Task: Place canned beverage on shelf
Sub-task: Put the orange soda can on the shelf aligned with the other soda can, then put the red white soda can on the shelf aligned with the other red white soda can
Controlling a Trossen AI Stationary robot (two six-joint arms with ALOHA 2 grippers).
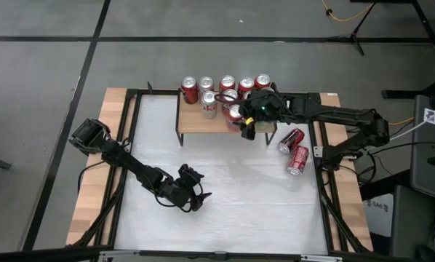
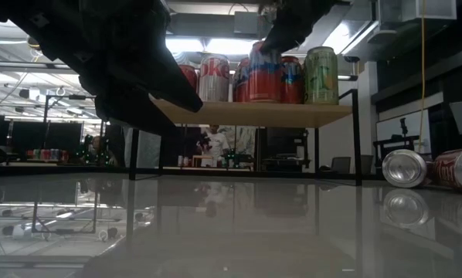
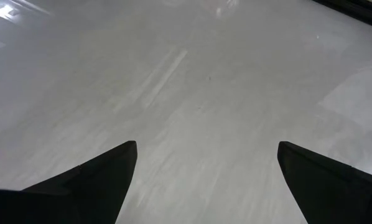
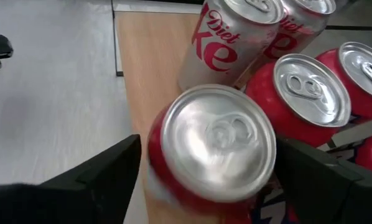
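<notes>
Glossy white table (image 1: 225,182), light-wood shelf (image 1: 203,120) — shiny metal cans (image 4: 218,142)

Left arm (image 1: 130,166): matte black, chunky segmented joints.
Right arm (image 1: 334,116): same black build, green light near the wrist.
Fingers (image 3: 93,180): dark, wedge-shaped.

Red can (image 4: 212,146) between right end effector (image 4: 208,180) fingers: top blurred, label unreadable, base cut by frame edge. On shelf (image 1: 203,120), cans behind right end effector partly hidden in high view. Low view: left arm (image 2: 115,69) blocks shelf's left end.
</notes>
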